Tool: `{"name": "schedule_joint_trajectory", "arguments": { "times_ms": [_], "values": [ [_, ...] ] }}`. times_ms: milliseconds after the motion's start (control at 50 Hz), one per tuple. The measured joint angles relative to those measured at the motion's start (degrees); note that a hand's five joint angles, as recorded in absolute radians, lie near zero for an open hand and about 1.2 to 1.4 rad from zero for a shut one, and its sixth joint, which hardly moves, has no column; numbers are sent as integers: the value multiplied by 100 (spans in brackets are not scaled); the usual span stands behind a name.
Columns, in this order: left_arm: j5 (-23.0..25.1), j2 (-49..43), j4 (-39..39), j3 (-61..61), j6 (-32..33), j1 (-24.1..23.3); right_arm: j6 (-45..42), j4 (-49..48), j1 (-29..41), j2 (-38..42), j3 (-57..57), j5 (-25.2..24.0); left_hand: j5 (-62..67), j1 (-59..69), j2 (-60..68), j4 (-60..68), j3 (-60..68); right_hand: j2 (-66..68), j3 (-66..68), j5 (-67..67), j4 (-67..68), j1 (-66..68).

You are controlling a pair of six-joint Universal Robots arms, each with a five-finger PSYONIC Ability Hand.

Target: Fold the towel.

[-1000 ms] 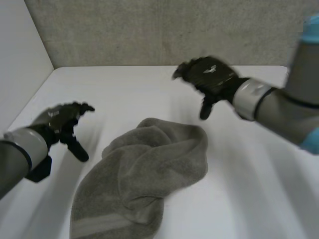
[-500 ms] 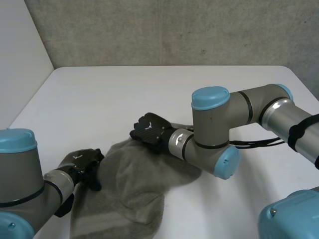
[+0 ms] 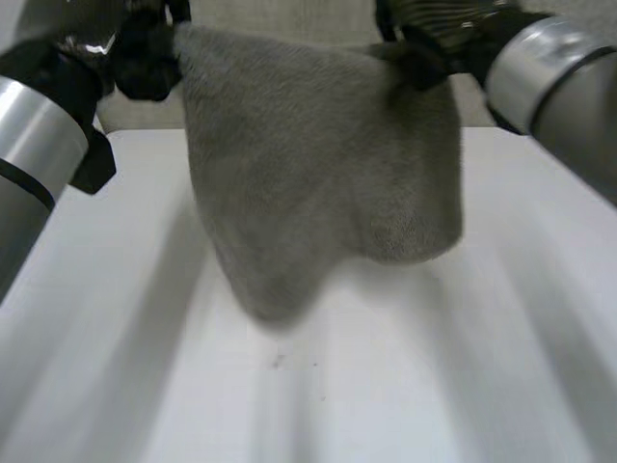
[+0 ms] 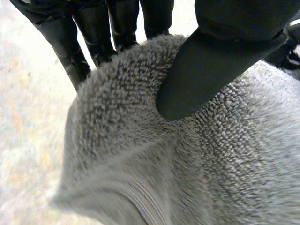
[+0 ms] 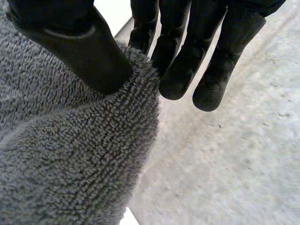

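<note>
A: Where is the towel (image 3: 318, 183) found at this point?
B: It is held up over the white table (image 3: 453, 386), spread between the two hands and hanging free. One top corner is pinched by the left hand (image 3: 145, 53), the other by the right hand (image 3: 424, 48). Whether the lowest fold touches the table cannot be told.
A: How are the grips made?
B: In the left wrist view the thumb (image 4: 206, 70) is pressed onto the pile, with the fingers (image 4: 93, 37) placed behind the cloth. The same is seen in the right wrist view, where the edge is caught between thumb (image 5: 79, 51) and fingers (image 5: 178, 70). Only a small bite of cloth is taken on each side.
A: What could go wrong from here?
B: A corner could be lost. The right-hand pinch is set close to the very edge, so the terry could be drawn out by a quick swing or by the hands being pulled apart. The bottom edge is also seen to hang unevenly, lowest nearer the left hand's side, so a skewed or bunched fold could be produced if the cloth is laid down as it hangs.
A: What would be called for?
B: It is judged that the cloth should be lowered slowly, the hanging edge laid first and both pinches held firm
</note>
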Motion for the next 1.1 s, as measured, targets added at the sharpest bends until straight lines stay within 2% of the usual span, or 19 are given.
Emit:
{"name": "schedule_joint_trajectory", "arguments": {
  "times_ms": [160,260,340,380,420,460,480,520,600,720,780,960,1100],
  "values": [
    [82,99,-222,-706,43,-368,-542,411,-422,-985,1892,-260,1,6,4,1,1,0,5,54,0,0],
    [170,-291,-244,-1983,138,-509,-1612,731,-586,-1170,3594,-326,2,6,5,1,3,0,22,62,0,0],
    [198,-692,-363,-2681,513,-569,-2768,1120,-767,-1151,4714,-282,20,3,-8,-9,-9,-189,-207,-162,-233,-163],
    [199,-805,-478,-2818,749,-612,-3185,1279,-867,-1143,4989,-276,-366,-370,-627,-630,-619,-1541,-1520,-1518,-1559,-1439],
    [197,-909,-682,-2890,1087,-682,-3598,1451,-994,-1137,5209,-280,-1974,-2055,-2208,-2087,-2074,-3690,-3494,-3509,-3523,-3552],
    [189,-960,-902,-2841,1406,-744,-3787,1519,-1096,-1135,5259,-300,-3113,-3014,-3208,-3214,-3202,-5346,-5282,-5410,-5301,-5266],
    [183,-969,-1010,-2780,1549,-769,-3790,1509,-1137,-1136,5224,-312,-3395,-3339,-3504,-3502,-3500,-5859,-5871,-5981,-5880,-5694],
    [173,-960,-1134,-2655,1702,-794,-3660,1416,-1176,-1136,5116,-330,-3727,-3667,-3871,-3836,-3832,-6121,-6212,-6207,-6166,-5971],
    [151,-833,-1285,-2214,1831,-809,-2733,926,-1227,-1139,4650,-364,-4253,-4150,-4354,-4363,-4351,-6139,-6252,-6207,-6167,-6169],
    [135,-674,-1302,-1602,1760,-790,-1248,367,-1249,-1111,4162,-385,-4369,-4263,-4468,-4480,-4468,-6140,-6252,-6207,-6167,-6196],
    [122,-683,-1299,-1446,1734,-777,-817,233,-1238,-1012,4056,-398,-4369,-4263,-4468,-4481,-4468,-6140,-6252,-6207,-6167,-6197],
    [130,-804,-1298,-1882,1706,-607,-595,182,-1121,-166,3438,-443,-4110,-4068,-4247,-4257,-4246,-6052,-6169,-6131,-6132,-6050],
    [188,-752,-1171,-2727,1675,-270,-837,969,-743,1021,2223,-649,-4082,-4042,-4223,-4234,-4221,-5343,-5394,-5244,-5441,-5330]
  ]
}}
